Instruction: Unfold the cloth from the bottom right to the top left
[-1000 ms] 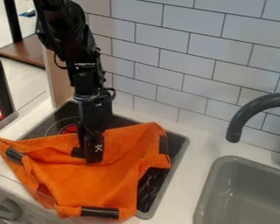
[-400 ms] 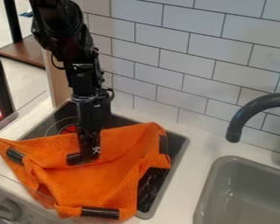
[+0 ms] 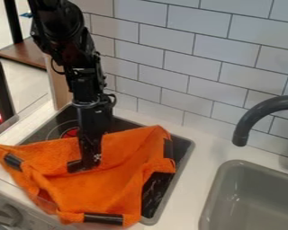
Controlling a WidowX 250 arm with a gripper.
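The orange cloth lies in the lower left of the frame, spread unevenly over the dark stove top, with one corner reaching the left edge of the frame and its lower edge hanging near the stove's front. It is partly open, creased and ridged through the middle, and black strips mark it at the left, along the bottom and at the right. The gripper points down into the middle of the cloth, its tip beside a short dark piece that I can't identify for certain. Whether it is pinching fabric or merely resting against it, I cannot tell. The arm comes in from the upper left. I'd judge the step in hand to be work on the folded layer, either taking hold of it or laying it down; the unfolding looks well started but unfinished. If fabric is held, the next move calls for a low, steady draw toward the upper left, then a release; if not, a fresh grip on the top layer alone. Catching both layers would drag the whole cloth. Further out, bare counter runs to the grey sink in the lower right, under a dark faucet.
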